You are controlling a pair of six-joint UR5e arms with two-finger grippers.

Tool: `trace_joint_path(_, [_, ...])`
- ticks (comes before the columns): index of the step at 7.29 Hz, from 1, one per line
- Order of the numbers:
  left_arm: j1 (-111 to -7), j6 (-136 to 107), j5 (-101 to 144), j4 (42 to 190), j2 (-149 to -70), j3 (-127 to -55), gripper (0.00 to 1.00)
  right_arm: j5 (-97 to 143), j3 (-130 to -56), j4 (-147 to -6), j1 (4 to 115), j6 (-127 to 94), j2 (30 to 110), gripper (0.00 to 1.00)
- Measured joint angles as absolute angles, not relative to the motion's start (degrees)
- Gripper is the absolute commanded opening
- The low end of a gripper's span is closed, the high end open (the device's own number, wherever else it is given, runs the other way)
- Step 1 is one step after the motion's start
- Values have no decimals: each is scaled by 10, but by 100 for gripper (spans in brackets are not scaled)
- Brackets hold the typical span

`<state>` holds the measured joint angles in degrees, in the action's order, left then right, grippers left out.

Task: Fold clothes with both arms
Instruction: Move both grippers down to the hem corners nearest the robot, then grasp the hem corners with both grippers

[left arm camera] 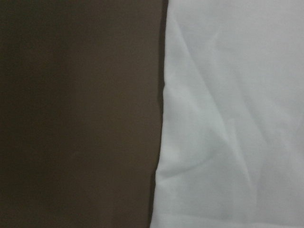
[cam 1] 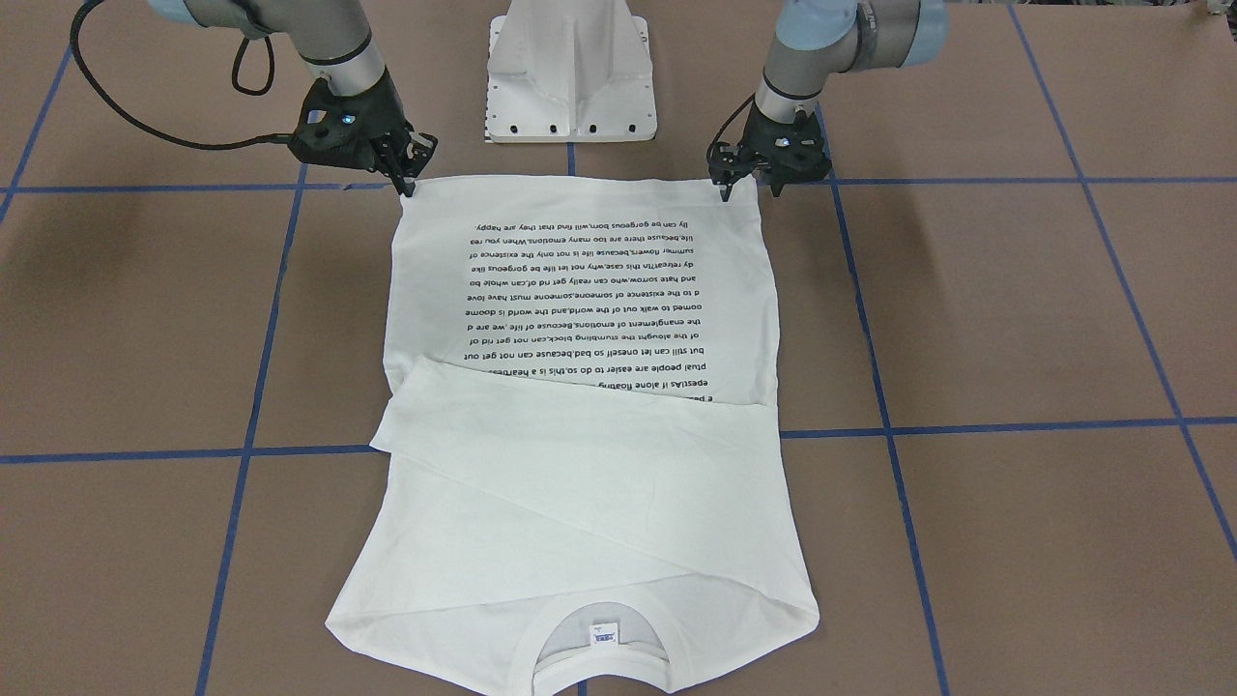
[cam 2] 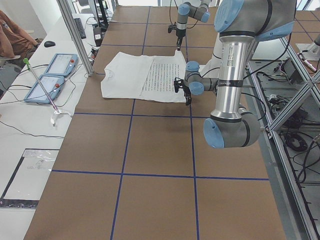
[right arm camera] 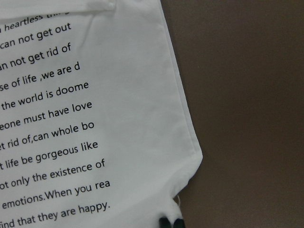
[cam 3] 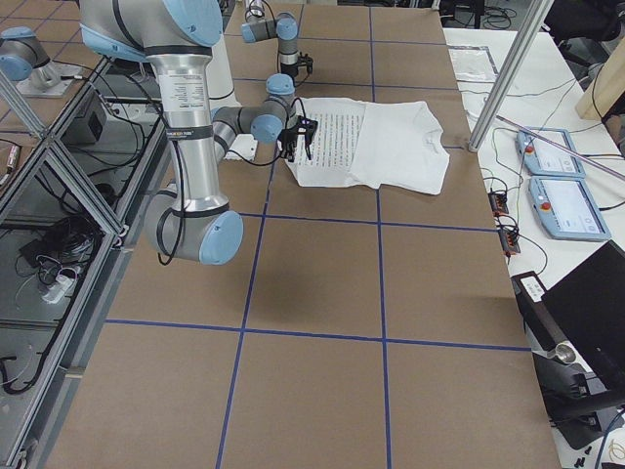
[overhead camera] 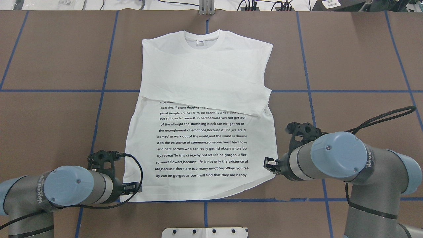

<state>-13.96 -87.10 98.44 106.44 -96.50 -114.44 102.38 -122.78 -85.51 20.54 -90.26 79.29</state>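
The white shirt [cam 1: 580,483] lies flat on the brown table, text side up, with its sleeves folded across the chest and its collar [overhead camera: 201,36] away from the robot. In the overhead view my left gripper [overhead camera: 134,190] stands at the near left hem corner. From the front, my left gripper [cam 1: 750,190] has its fingers spread, and no fingertips show over the shirt edge [left arm camera: 164,118] in its wrist view. My right gripper [cam 1: 408,182] is at the other hem corner. In its wrist view my right gripper [right arm camera: 170,222] is pinched together on the puckered corner.
The white pedestal base [cam 1: 572,87] stands between the arms at the robot's side. Blue tape lines [overhead camera: 310,91] cross the brown table. Control tablets [cam 2: 52,75] lie on a side bench beyond a metal post [cam 2: 75,35]. A person's sleeve [cam 2: 10,35] shows there.
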Motion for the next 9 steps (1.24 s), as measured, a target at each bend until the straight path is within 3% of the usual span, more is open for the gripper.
trace_joint_path(5, [-138,-873,985,1064,-968,-1145,45,1026,-1227,-855,208,-901,793,0])
trace_joint_path(9, [-138,-874,987,1064,-971,-1148,44,1026,-1226,-855,208,-901,793,0])
